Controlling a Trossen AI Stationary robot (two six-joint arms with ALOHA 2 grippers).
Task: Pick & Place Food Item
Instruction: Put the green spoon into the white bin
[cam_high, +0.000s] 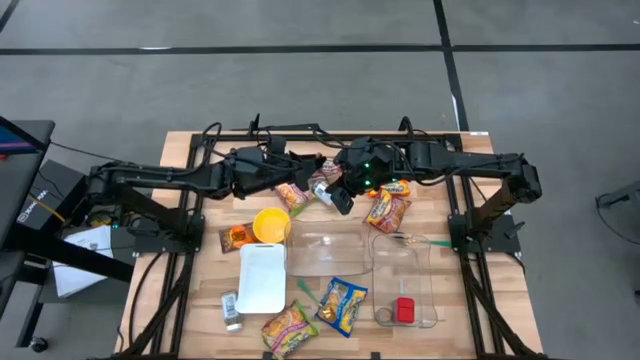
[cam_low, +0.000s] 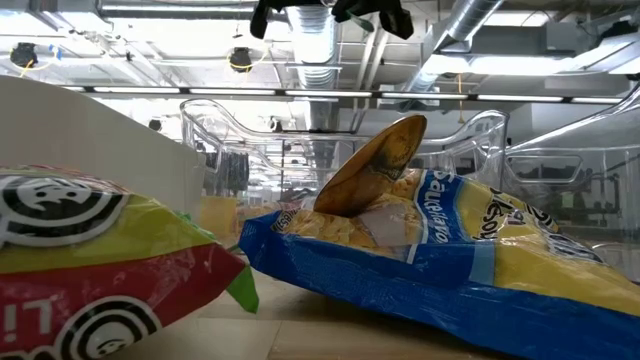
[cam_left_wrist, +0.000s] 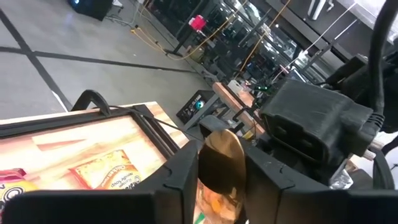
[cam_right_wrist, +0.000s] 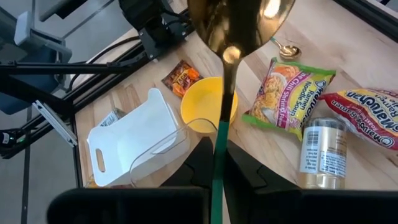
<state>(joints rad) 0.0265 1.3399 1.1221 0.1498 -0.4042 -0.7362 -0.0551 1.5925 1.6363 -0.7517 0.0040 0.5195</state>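
— Two grippers meet above the rear of the worktop (cam_high: 200, 150). Which step is in hand?

— A transfer between arms, by the look of it. The right gripper (cam_right_wrist: 217, 165) is clamped narrow on the green handle of a gold spoon (cam_right_wrist: 239, 18). The left gripper (cam_left_wrist: 221, 163) stands narrow on the bowl end of that spoon, one finger against each edge. Both arms therefore hold one utensil, clear of the worktop.

— Where is the food item?

— None is held. Every food item lies on the worktop. A ramen packet (cam_right_wrist: 289, 93) lies just beside the yellow bowl (cam_right_wrist: 208, 106), and a second ramen packet (cam_right_wrist: 367, 118) lies beyond a small jar (cam_right_wrist: 320, 149). A blue chip bag (cam_low: 450, 270) lies near the front edge. Which item is the target cannot be told from these views.

— What does the next move call for?

— Judged from the double hold, one gripper must release before either arm travels. Separate the arms along the line of the spoon, without twisting. If the spoon is then set down, the freed gripper needs a wide opening and a level descent onto a flat packet. The clear container (cam_high: 405, 280) is a likely destination.
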